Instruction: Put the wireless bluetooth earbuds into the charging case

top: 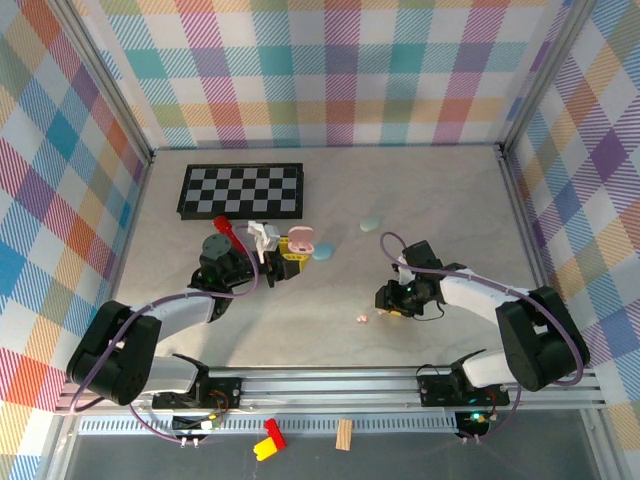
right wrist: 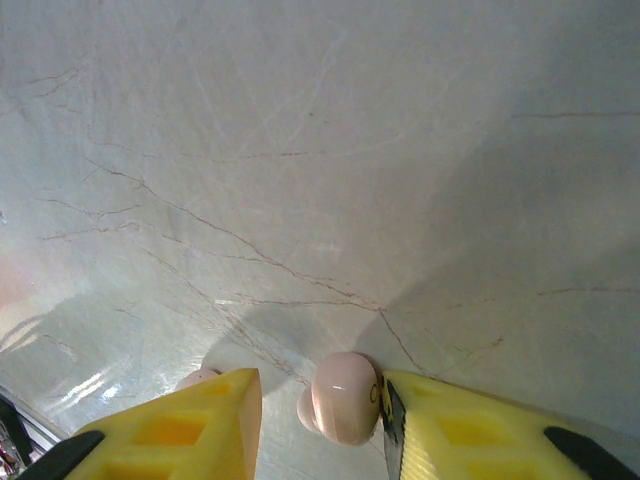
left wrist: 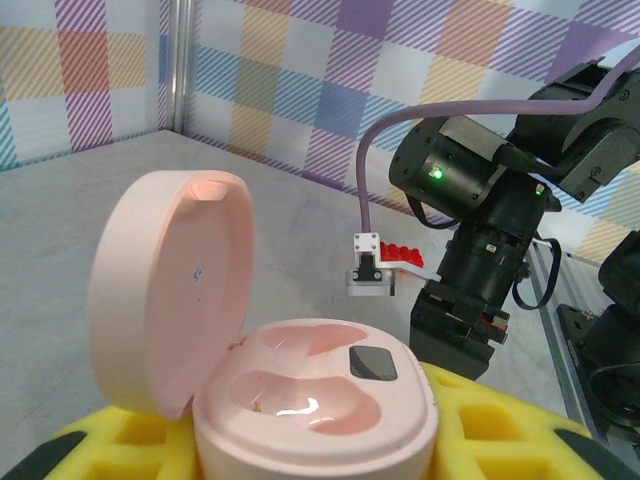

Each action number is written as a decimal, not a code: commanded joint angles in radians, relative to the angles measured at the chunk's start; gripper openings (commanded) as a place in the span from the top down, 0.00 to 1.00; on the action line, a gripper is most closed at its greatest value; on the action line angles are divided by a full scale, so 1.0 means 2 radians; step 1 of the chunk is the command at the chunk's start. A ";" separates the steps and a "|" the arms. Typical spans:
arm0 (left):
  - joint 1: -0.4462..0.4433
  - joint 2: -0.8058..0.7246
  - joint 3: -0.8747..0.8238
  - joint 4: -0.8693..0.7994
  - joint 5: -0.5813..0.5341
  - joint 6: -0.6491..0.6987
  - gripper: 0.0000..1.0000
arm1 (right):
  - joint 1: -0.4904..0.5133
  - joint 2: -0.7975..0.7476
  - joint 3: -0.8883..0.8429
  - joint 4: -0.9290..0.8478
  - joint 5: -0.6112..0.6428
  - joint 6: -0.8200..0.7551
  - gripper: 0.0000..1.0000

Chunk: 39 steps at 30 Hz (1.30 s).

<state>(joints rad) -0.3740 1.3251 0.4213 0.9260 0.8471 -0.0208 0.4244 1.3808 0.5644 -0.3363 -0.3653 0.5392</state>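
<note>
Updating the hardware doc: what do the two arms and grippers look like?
Left arm and right arm match: black joints, pale grey links, a lilac cable looped along each. The right gripper has yellow fingers with square recesses and black patches; the left gripper matches. A green light glows on the right wrist.

Left gripper (top: pixel 289 256) grips an open pink case (top: pixel 298 241), lid raised. Blue case (top: pixel 323 252) just right of it, mint case (top: pixel 371 223) farther right. Checkerboard (top: pixel 241 190) far left. Pink earbud (top: pixel 362 318) lies on the table (top: pixel 450 200), just left of the right gripper (top: pixel 388 308).
</note>
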 commanded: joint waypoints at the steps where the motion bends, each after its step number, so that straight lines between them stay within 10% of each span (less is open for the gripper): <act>1: 0.007 0.004 0.002 0.031 0.014 -0.006 0.65 | -0.001 -0.005 -0.009 0.021 -0.012 0.009 0.64; 39: 0.007 0.006 -0.003 0.039 0.013 -0.007 0.65 | -0.001 0.011 -0.016 0.058 -0.043 0.023 0.71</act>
<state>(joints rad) -0.3740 1.3361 0.4213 0.9497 0.8474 -0.0341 0.4248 1.3865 0.5491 -0.2436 -0.4133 0.5732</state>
